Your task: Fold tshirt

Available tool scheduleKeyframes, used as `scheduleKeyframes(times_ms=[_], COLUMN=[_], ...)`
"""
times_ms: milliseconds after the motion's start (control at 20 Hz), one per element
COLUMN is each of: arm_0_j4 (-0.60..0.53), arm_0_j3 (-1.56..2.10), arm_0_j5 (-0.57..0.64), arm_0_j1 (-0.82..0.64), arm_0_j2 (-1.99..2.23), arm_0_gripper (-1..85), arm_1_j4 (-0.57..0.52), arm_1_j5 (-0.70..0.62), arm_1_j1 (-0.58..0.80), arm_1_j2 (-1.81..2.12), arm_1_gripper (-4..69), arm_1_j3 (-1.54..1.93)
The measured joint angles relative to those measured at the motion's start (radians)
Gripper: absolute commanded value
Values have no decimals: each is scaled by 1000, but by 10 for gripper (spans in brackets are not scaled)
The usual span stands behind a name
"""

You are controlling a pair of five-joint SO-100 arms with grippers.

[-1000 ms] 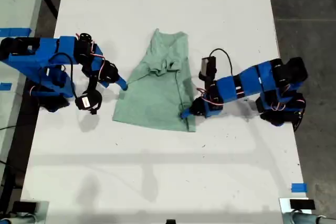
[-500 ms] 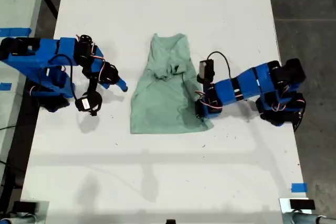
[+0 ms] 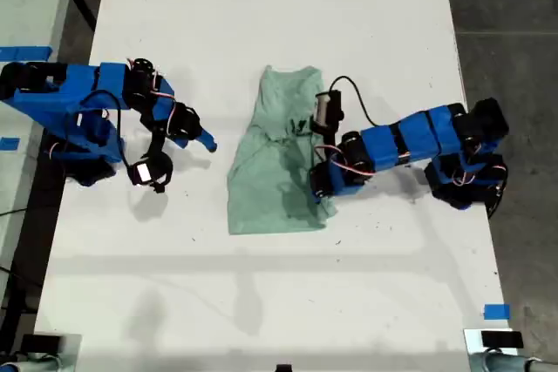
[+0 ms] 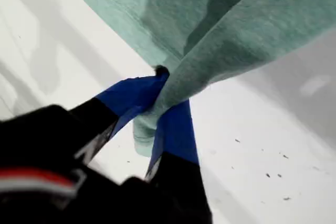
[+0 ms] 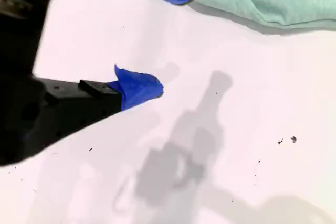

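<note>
The table [image 3: 366,302] fills the exterior view. The tshirt [image 3: 270,172] lies at frame centre, partly folded lengthwise. My first gripper [image 4: 160,111], at the exterior view's right, is clamped on a bunched edge of the cloth. My second gripper [image 5: 157,35], at the exterior view's left, stands spread and empty just beside the cloth. Step in hand: side fold. Next move, in my judgement: lay the edge flat, then release.

My first tool [image 4: 160,106] is clamped on a bunch of the tshirt [image 3: 275,163], its arm reaching in from the exterior view's right. My second tool [image 5: 157,38] hangs with jaws parted, holding nothing, at the exterior view's left.
</note>
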Motion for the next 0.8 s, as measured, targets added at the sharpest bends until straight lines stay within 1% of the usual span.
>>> scheduleKeyframes(times_ms=[50,100,150,250,350,400,450,550,650,800], arm_0_j4=[-3,-3,-3,-3,-3,-11,-17,-20,-20,-20], arm_0_j3=[0,0,0,0,0,0,0,0,-2,-58], arm_0_j5=[0,0,0,0,0,0,0,0,-5,-21], arm_0_j1=[5,6,8,11,17,17,17,17,28,84], arm_0_j2=[-3,-6,-9,-17,-25,-28,-32,-34,-34,-32], arm_0_gripper=[211,211,211,212,214,214,214,214,213,212], arm_1_j4=[-43,-74,-107,-158,-153,-133,-95,14,153,262], arm_1_j5=[2,0,5,3,5,5,5,3,-12,-32], arm_1_j1=[17,29,37,49,54,51,51,48,38,21], arm_1_j2=[-44,-100,-158,-261,-295,-301,-305,-305,-293,-156], arm_1_gripper=[3,48,204,263,294,318,323,311,339,347], arm_1_j3=[-6,-5,-5,-11,-64,-89,-123,-216,-291,-316])
